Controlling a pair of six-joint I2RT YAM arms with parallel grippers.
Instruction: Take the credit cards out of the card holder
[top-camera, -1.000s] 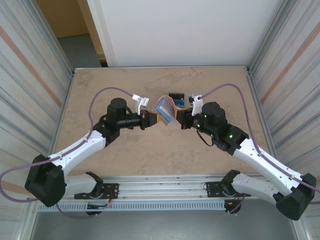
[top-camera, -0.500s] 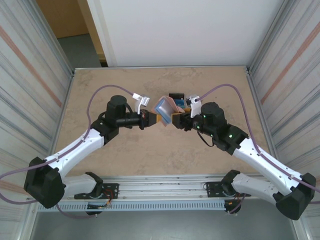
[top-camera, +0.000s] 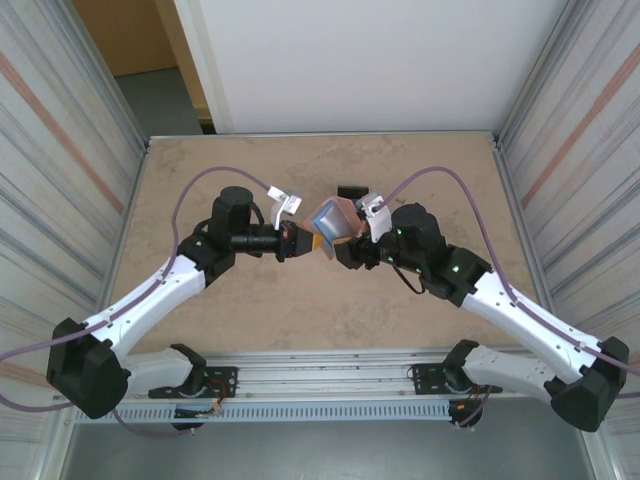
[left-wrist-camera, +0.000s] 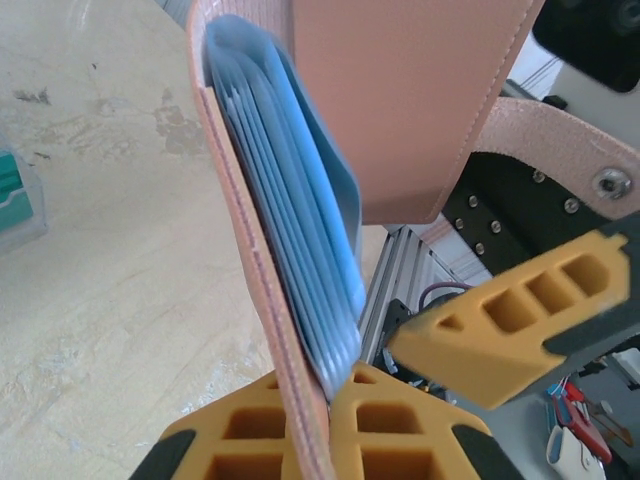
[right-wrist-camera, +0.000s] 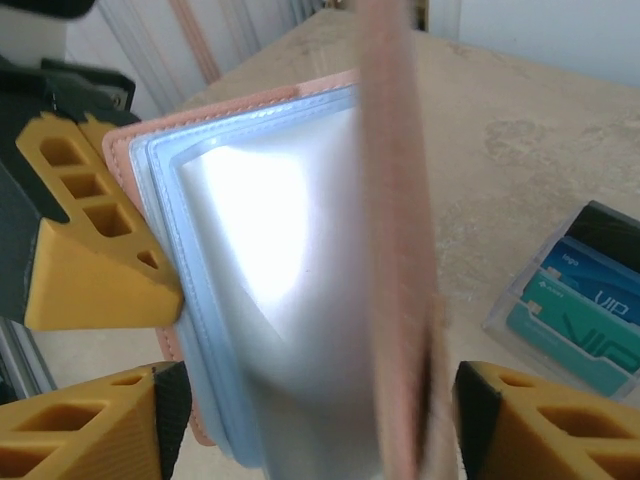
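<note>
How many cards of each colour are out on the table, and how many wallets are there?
card holder: 1
black card: 1
blue card: 1
teal card: 1
Total: 4

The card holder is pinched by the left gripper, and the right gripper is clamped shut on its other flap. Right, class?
No: the right gripper is open, jaws standing apart either side of the flap, as the right wrist view shows. The left gripper does pinch the card holder.
</note>
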